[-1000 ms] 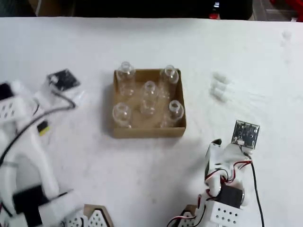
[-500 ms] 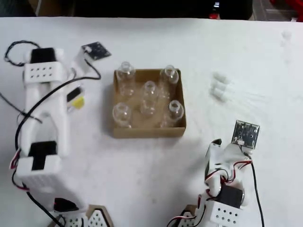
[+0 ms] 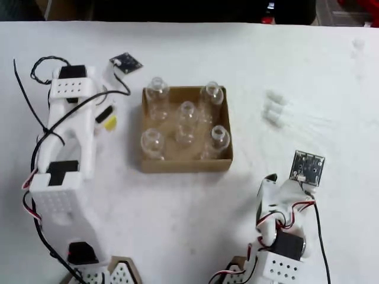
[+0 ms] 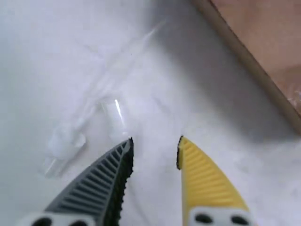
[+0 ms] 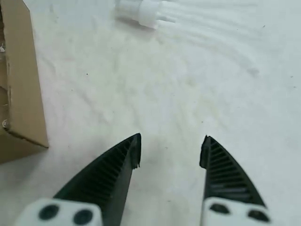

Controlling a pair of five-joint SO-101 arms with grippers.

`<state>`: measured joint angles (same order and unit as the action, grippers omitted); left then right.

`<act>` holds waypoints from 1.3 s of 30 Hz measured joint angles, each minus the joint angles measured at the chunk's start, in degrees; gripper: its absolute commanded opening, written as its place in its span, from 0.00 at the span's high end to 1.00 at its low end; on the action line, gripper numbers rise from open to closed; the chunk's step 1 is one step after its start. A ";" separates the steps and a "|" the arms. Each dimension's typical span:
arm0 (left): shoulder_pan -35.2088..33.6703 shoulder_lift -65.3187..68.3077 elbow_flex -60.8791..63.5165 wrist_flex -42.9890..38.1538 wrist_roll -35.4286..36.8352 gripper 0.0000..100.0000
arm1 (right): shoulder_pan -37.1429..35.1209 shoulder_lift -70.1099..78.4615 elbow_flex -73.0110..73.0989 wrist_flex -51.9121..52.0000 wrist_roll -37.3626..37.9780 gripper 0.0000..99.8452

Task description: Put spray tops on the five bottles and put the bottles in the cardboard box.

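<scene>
Cardboard box [image 3: 186,164], mid-table: holds five clear bottles [image 3: 186,121], upright with bare necks, so capping seems the step outstanding. Spray tops [image 3: 275,109]: loose cluster well right of the box. Stray top [image 4: 66,143], apparently another sprayer: just beside the left gripper [image 4: 155,146], whose jaws are parted and empty, arm stretched alongside the box. Right gripper [image 5: 169,143]: jaws parted, empty, arm folded low, facing the cluster.

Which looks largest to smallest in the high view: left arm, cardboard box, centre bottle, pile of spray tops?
1. left arm, though it stands nearer the camera than the table things, so this place is unsure.
2. cardboard box.
3. centre bottle and pile of spray tops look about alike; not ranked.
</scene>
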<state>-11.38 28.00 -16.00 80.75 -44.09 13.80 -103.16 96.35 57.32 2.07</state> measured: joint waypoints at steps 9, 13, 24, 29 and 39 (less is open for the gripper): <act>0.00 0.88 -0.09 -6.59 1.49 0.85 | 0.00 0.00 0.00 0.00 0.00 0.81; -1.85 2.73 -0.18 -8.09 2.73 0.85 | 0.00 0.00 0.00 0.00 0.00 0.81; -2.55 7.30 -0.62 -8.79 2.73 0.80 | 0.00 0.00 0.00 0.00 0.00 0.82; -2.55 7.74 -1.67 -8.44 2.73 0.80 | 0.00 0.00 0.00 0.00 0.00 0.82; -2.55 15.30 -10.11 -6.42 2.55 0.80 | 0.00 0.00 0.00 0.00 0.00 0.82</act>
<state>-13.93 43.30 -26.11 74.33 -41.54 13.80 -103.16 96.35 57.32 2.07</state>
